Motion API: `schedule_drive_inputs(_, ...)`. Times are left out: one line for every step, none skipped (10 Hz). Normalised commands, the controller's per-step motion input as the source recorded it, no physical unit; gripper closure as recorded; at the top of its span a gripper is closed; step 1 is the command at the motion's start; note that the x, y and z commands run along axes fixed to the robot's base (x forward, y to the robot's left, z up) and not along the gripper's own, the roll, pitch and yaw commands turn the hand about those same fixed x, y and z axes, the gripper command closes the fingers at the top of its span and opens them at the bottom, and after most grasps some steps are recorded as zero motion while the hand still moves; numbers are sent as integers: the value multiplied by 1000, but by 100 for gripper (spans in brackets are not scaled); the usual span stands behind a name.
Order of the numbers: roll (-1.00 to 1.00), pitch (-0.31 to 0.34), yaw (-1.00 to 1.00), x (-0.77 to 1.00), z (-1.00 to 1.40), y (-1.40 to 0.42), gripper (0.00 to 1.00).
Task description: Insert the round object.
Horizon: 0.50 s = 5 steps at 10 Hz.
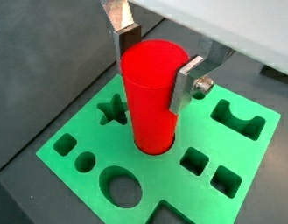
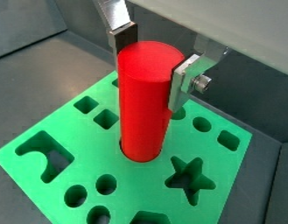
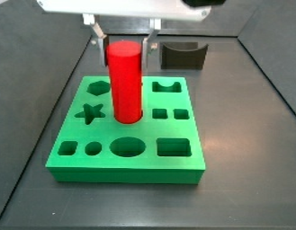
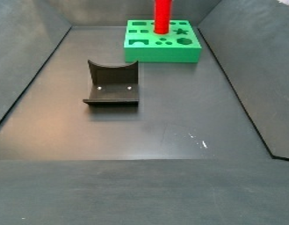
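Wrist views both show the pincer [image 1: 158, 66] pinching the cylinder [image 1: 153, 96] near its top, one silver finger [image 1: 126, 39] flat against one side and the other against the opposite side. The cylinder stands upright over the middle of the board [image 3: 126, 157], which lies toward the desk's [image 4: 147, 132] far edge in a side view; its lower end sits at the round hole [image 3: 127, 146] in the board's middle. Whether it touches the board cannot be told. It looks stiff, smooth and probably light, so the glossy wall may slip between the pads; a hold high on the side, square across its width, should keep it plumb. A dark fixture [image 4: 111, 84] stands mid-desk, well apart
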Motion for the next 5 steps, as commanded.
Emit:
schedule_drive_inputs(-109,0,-14,0,-123,0,100)
schedule_drive_inputs(-54,0,-14,0,-129,0,100)
schedule_drive_inputs(-66,-10,-23,0,-180,0,100)
schedule_drive_inputs(-114,-47,0,0,-171,29,100)
schedule_drive_inputs(-6,0,0,0,0,0,100)
